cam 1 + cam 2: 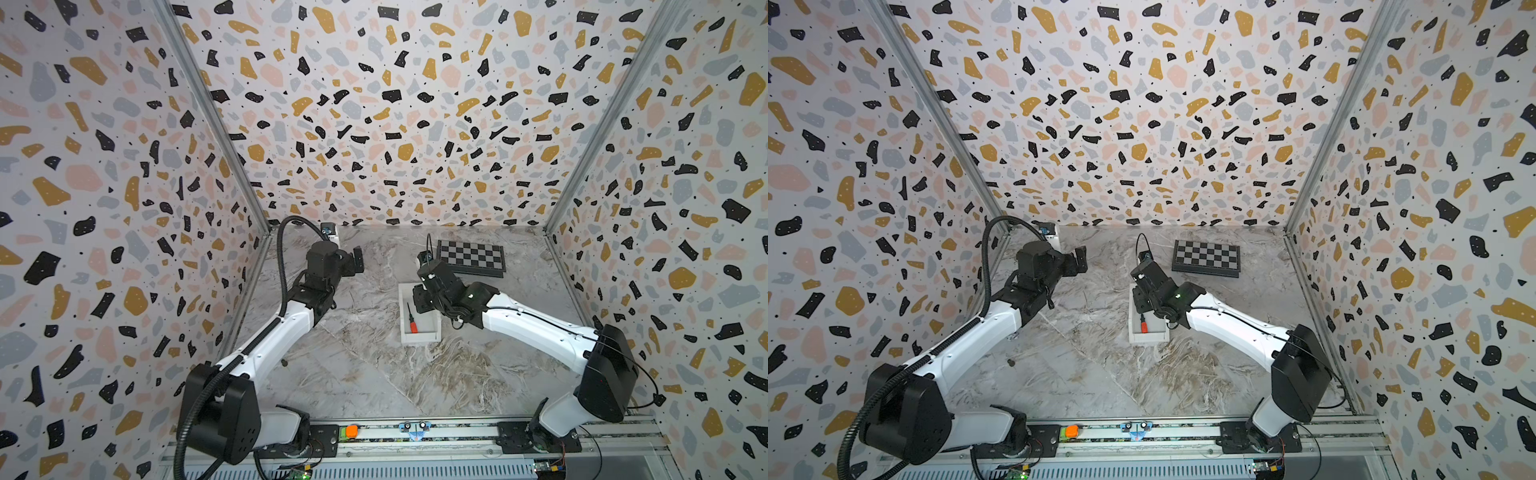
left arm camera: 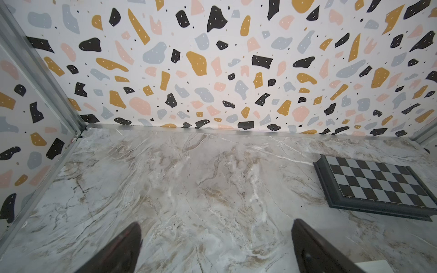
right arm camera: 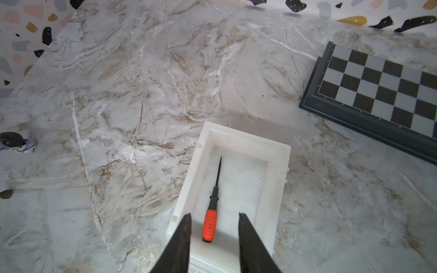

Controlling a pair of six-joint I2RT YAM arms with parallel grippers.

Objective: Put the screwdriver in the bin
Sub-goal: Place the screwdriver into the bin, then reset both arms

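Red-orange handle, black band, thin dark shaft: the screwdriver (image 3: 212, 203), flat on the floor of the bin (image 3: 274, 179), wholly inside the walls, toward the left side, handle near, tip far. Placement judged complete. Right gripper (image 3: 214, 214) poised over the handle, fingers narrowly parted either side of it, no contact visible, nothing held. Left gripper (image 2: 216, 223) well apart at the far left, over bare bench (image 2: 189, 177), fingers wide and empty. Left to do, by judgement: clearing the right arm from the bin. White bin mid-bench, near the checkerboard (image 3: 378, 89), not touching. Screwdriver apparently undamaged, shorter than the bin.
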